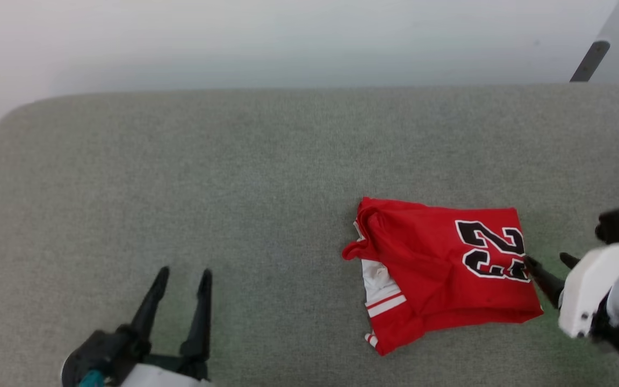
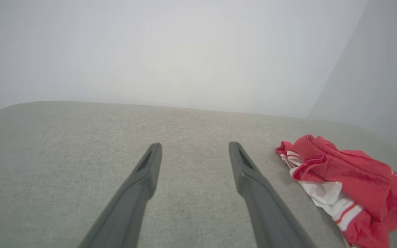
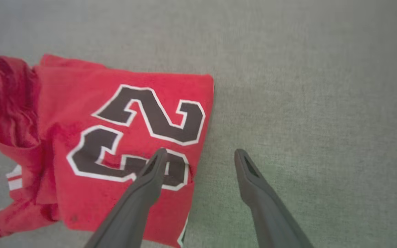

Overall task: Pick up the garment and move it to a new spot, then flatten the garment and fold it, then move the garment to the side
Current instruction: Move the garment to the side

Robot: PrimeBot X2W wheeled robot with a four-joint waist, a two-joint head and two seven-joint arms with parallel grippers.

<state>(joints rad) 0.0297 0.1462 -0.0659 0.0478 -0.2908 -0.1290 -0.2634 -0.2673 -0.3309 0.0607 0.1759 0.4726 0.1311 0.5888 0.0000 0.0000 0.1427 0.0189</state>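
Since the red sleeveless jersey [image 1: 438, 258] lies loosely folded on the grey woven tablecloth [image 1: 234, 161], right of centre, the right gripper [image 1: 547, 259], jaws wide open astride its right edge, should probably pinch all layers together. The left gripper [image 1: 185, 271] hovers open, well apart.
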